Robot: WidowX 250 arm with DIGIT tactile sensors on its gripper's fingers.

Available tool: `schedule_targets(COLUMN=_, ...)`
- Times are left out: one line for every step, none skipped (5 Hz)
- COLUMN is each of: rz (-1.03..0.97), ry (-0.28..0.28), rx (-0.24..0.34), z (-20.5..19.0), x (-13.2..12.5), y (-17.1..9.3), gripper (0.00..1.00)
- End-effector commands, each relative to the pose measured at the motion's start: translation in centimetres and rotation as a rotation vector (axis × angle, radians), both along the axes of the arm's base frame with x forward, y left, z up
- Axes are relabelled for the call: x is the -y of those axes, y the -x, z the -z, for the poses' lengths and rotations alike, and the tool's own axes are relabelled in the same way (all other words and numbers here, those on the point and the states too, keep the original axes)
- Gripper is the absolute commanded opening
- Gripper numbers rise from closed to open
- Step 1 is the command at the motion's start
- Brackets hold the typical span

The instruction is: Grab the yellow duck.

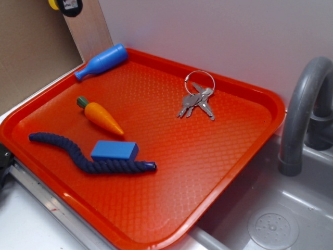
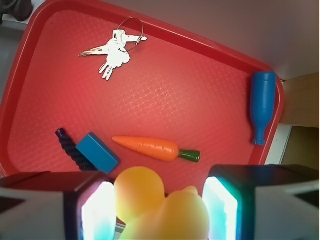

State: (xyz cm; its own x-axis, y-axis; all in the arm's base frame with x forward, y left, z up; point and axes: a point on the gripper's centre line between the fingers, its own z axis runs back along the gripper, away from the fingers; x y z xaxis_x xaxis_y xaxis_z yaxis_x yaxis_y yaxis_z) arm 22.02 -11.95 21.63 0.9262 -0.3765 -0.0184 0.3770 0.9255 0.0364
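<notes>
The yellow duck [image 2: 160, 207] sits right between the two fingers [image 2: 97, 210] of the pincer [image 2: 160, 212], seen from the wrist view. The fingers are close on both sides of the duck, and it looks held up above the red tray [image 2: 30, 75], so the pincer seems to be gripping it. In the outside view only a bit of the duck and pincer shows, at the top left edge. On the tray lie an orange carrot [image 2: 150, 148], a blue block [image 2: 98, 152] resting on a dark blue rope [image 1: 78, 156], a blue bottle [image 2: 261, 105] and some keys [image 2: 112, 52]. A gray tap [image 1: 304, 109] stands by the sink [image 1: 291, 219].
</notes>
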Motion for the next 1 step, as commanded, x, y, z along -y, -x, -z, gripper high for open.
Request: schedule_targets(rz=-0.028, ry=0.028, rx=0.049, z=-1.97, x=1.23, y=4.25, gripper=0.0)
